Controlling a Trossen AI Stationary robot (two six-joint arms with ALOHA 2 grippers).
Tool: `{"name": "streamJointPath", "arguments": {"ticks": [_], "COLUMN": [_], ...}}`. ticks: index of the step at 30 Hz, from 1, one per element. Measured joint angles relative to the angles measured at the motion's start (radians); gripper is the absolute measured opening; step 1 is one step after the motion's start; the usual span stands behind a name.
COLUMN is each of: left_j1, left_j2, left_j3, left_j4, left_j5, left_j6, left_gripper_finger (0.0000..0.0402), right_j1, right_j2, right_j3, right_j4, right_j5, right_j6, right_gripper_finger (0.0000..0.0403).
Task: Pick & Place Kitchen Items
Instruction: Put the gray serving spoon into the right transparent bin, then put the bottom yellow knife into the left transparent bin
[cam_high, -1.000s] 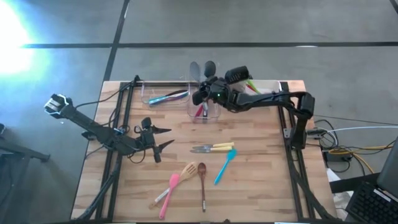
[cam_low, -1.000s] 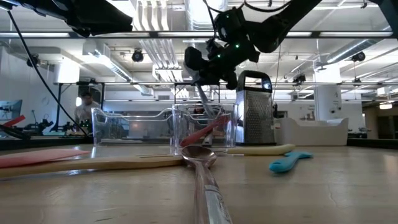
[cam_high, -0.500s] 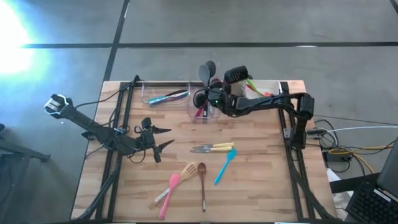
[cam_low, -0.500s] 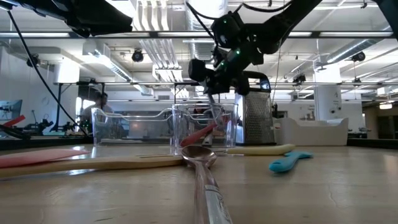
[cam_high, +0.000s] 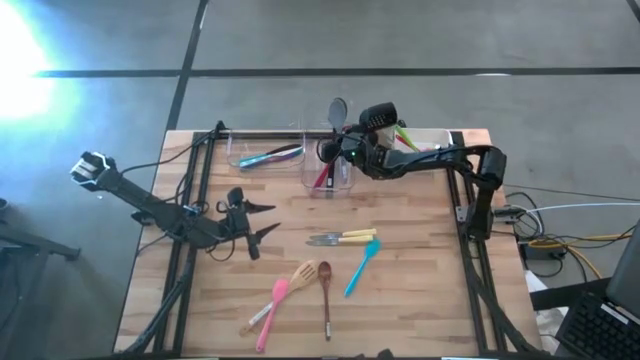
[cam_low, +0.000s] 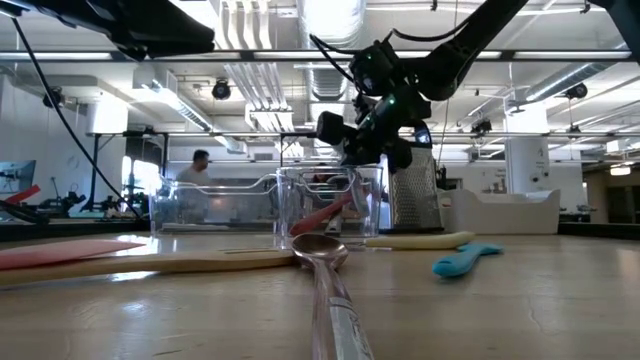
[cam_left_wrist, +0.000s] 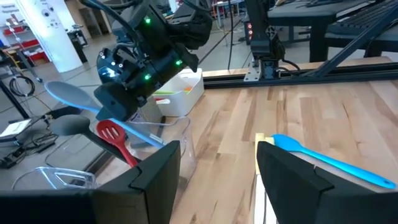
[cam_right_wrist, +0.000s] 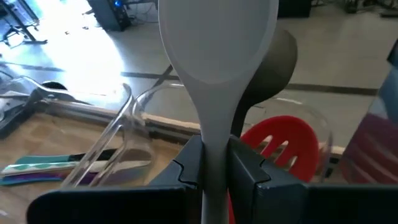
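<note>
My right gripper (cam_high: 345, 150) hovers over the clear cup (cam_high: 330, 172) at the table's far side, shut on a light grey spoon (cam_right_wrist: 217, 50) whose bowl points up. The cup also holds a darker grey spoon (cam_right_wrist: 277, 65) and a red slotted spatula (cam_right_wrist: 280, 144), both leaning on its rim. My left gripper (cam_high: 262, 220) waits open at the table's left. On the near half lie yellow-handled knives (cam_high: 346, 238), a blue spatula (cam_high: 362, 266), a wooden spatula (cam_high: 301, 275), a pink spatula (cam_high: 272, 301) and a brown spoon (cam_high: 326, 290). My right gripper pinches the grey spoon's handle just below its bowl (cam_right_wrist: 212, 146) between the two fingers. The fingers (cam_right_wrist: 249, 171) lie across the handle and come from the table's right. The spoon stands tilted, bowl up (cam_left_wrist: 68, 94), its handle slanting down toward the cup's mouth (cam_left_wrist: 152, 138).
A long clear tub (cam_high: 262, 155) with coloured utensils stands left of the cup. A white tub (cam_high: 425, 140) with green-orange tools sits at the far right, and a steel box grater (cam_low: 415, 190) stands close to the right of the cup. Black frame rails (cam_high: 200, 200) cross the table's left.
My right gripper has moved a little toward the table's right edge above the cup, staying shut on the grey spoon. The spoon's bowl has swung with it from left of the darker spoon's bowl to in line with it.
</note>
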Motion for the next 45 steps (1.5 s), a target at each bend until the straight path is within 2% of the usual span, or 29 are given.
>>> {"name": "streamJointPath", "arguments": {"ticks": [3,11,16,20,27,31,40,45], "left_j1": [0.009,0.011,0.011,0.011,0.011,0.01,0.01,0.01], "left_j2": [0.0,0.0,0.0,0.0,0.0,0.0,-0.001,-0.001], "left_j3": [0.0,0.0,0.0,0.0,0.0,0.0,0.0,0.0], "left_j4": [0.0,-0.001,-0.002,-0.004,-0.004,-0.004,-0.014,-0.014], "left_j5": [0.0,0.0,0.0,0.0,0.0,0.0,0.0,0.0], "left_j6": [0.001,0.0,0.0,-0.001,0.003,-0.004,-0.034,-0.04], "left_gripper_finger": [0.0218,0.0218,0.0218,0.0218,0.0218,0.0218,0.0218,0.0218], "right_j1": [0.004,0.003,0.005,0.029,0.102,0.155,0.336,0.425], "right_j2": [0.0,0.0,-0.002,-0.02,-0.108,-0.196,-0.349,-0.408], "right_j3": [-0.003,-0.005,-0.005,-0.005,-0.009,-0.009,-0.012,-0.016], "right_j4": [0.0,-0.004,-0.006,-0.007,-0.042,-0.178,-0.663,-0.87], "right_j5": [-0.002,-0.031,-0.084,-0.117,-0.082,-0.088,-0.097,-0.221], "right_j6": [0.002,0.01,0.002,-0.083,-0.255,-0.301,-0.301,-0.22], "right_gripper_finger": [0.0035,0.0125,0.0162,0.0176,0.0169,0.0155,0.0133,0.0134]}}
